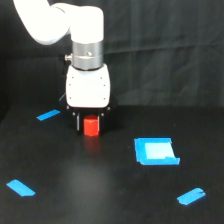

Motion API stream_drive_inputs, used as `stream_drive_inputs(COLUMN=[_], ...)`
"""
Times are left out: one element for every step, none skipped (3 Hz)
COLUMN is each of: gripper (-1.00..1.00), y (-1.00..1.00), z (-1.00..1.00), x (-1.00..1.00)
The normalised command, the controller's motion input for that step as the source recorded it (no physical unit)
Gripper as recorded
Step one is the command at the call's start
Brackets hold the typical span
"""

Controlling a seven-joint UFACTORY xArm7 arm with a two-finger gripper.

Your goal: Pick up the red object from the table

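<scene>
Single near, slightly raised table (115,195) view

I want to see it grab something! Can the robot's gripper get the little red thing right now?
Probably yes. The gripper is already right at the red object, with a dark finger on either side and nothing in between. I cannot tell if it has squeezed.

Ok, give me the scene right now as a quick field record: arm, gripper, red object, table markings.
arm: white, coming down from the upper left of the exterior view
gripper: fingers either side of the red object, low over the table; whether it is clamped can't be told
red object: upright cylinder between the fingers; reflection just below it; lift-off unclear
table: black, glossy
blue square: to the view's right of the red object
tape strips: far left, near left, near right
</scene>
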Motion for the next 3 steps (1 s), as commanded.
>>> stream_drive_inputs(gripper=[-0.74, -0.76, -0.8], y=[0.02, 0.02, 0.0], z=[0.11, 0.15, 0.21], x=[-0.01, 0.0, 0.01])
